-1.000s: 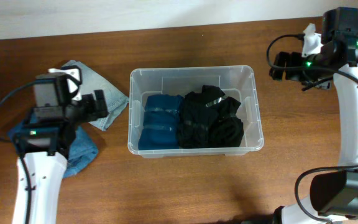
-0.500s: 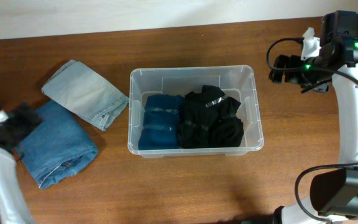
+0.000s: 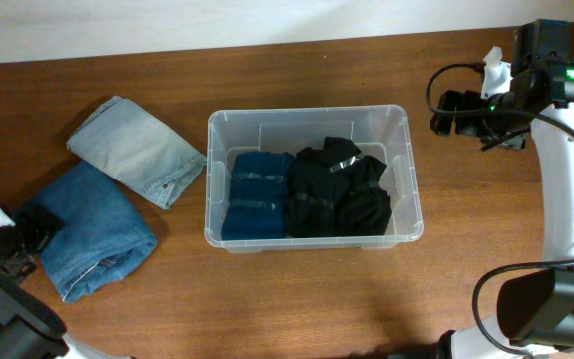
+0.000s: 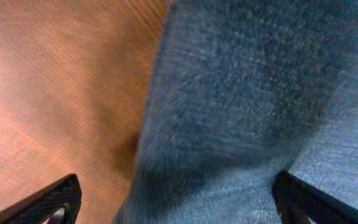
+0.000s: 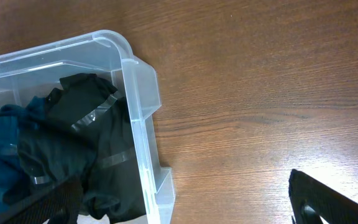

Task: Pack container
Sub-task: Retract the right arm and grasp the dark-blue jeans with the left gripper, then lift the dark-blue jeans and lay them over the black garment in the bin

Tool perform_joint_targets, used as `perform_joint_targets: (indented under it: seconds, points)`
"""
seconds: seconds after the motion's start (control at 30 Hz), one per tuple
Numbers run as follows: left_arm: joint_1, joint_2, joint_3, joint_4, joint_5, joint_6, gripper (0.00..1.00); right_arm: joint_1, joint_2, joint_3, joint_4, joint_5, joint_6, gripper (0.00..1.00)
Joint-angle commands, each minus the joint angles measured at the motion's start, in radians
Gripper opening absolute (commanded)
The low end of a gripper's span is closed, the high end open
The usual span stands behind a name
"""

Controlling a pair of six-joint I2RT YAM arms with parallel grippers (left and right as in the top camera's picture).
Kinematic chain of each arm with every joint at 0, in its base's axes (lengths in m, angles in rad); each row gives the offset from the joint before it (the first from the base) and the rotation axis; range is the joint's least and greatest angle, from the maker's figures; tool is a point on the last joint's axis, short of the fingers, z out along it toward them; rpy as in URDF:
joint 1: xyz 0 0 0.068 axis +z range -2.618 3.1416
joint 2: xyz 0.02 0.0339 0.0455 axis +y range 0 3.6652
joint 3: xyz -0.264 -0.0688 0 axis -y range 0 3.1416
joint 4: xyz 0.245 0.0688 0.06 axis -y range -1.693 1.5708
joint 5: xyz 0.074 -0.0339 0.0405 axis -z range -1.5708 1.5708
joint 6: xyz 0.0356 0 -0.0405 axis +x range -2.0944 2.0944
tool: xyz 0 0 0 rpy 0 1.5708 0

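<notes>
The clear container [image 3: 307,113] sits in the middle of the desk [image 3: 297,299], upright and open at the top; inside it a folded blue garment [image 3: 255,194] fills the left side and black clothes [image 3: 339,189] fill the middle and right, the two touching. Outside the container, to its left, a folded pale denim piece [image 3: 133,150] lies near the left wall; darker blue jeans [image 3: 93,224] lie below it, their edges meeting. The left arm [image 3: 8,311] reaches in from the bottom left corner; the left jaws are at the left edge of the jeans, spread wide with cloth and bare desk between the fingertips [image 4: 58,198], gripping nothing; whether they touch the cloth I cannot tell. The right arm [image 3: 571,189] holds the right jaws well apart from the container, off its upper right corner; they too are spread wide with the container's right wall and desk in view between them; its wrist view shows the container's corner [image 5: 138,68] at the left.
</notes>
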Motion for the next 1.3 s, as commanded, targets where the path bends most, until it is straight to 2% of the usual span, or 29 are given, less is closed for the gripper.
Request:
perform_joint_targets:
  seconds: [0.0, 0.07, 0.13, 0.3, 0.4, 0.53, 0.6, 0.9, 1.0, 1.17, 1.27]
  points:
    - [0.003, 0.076, 0.013, 0.014, 0.135, 0.21, 0.99, 0.005, 0.0, -0.007, 0.003, 0.018, 0.004, 0.99]
    - [0.003, 0.126, 0.012, 0.01, 0.294, 0.32, 0.99, 0.005, 0.0, -0.007, 0.004, 0.028, 0.005, 0.99]
    - [0.003, 0.166, 0.012, 0.004, 0.409, 0.368, 0.92, 0.005, 0.0, -0.007, 0.007, 0.028, 0.004, 0.98]
    - [0.003, 0.218, 0.011, -0.006, 0.496, 0.381, 0.75, 0.005, 0.0, -0.007, 0.006, 0.028, 0.005, 0.99]
    - [0.003, 0.22, 0.011, -0.015, 0.496, 0.381, 0.55, 0.005, 0.0, -0.007, 0.006, 0.028, 0.005, 0.99]
    - [0.003, 0.22, 0.011, -0.032, 0.496, 0.381, 0.13, 0.005, 0.0, -0.007, 0.006, 0.028, 0.005, 0.99]
    - [0.003, 0.22, 0.012, -0.038, 0.496, 0.381, 0.02, 0.005, 0.0, -0.007, 0.006, 0.028, 0.005, 0.99]
    - [0.003, 0.129, 0.014, -0.085, 0.559, 0.392, 0.0, 0.005, 0.0, -0.007, 0.006, 0.028, 0.005, 0.98]
    - [0.0, 0.011, 0.024, -0.101, 0.608, 0.373, 0.0, 0.005, 0.0, -0.007, 0.006, 0.028, 0.005, 0.99]
    - [-0.024, -0.197, 0.092, -0.174, 0.608, 0.318, 0.0, 0.005, 0.0, -0.007, 0.006, 0.028, 0.005, 0.99]
    - [-0.074, -0.333, 0.161, -0.188, 0.607, 0.243, 0.01, 0.003, 0.0, -0.007, 0.007, 0.032, 0.005, 0.98]
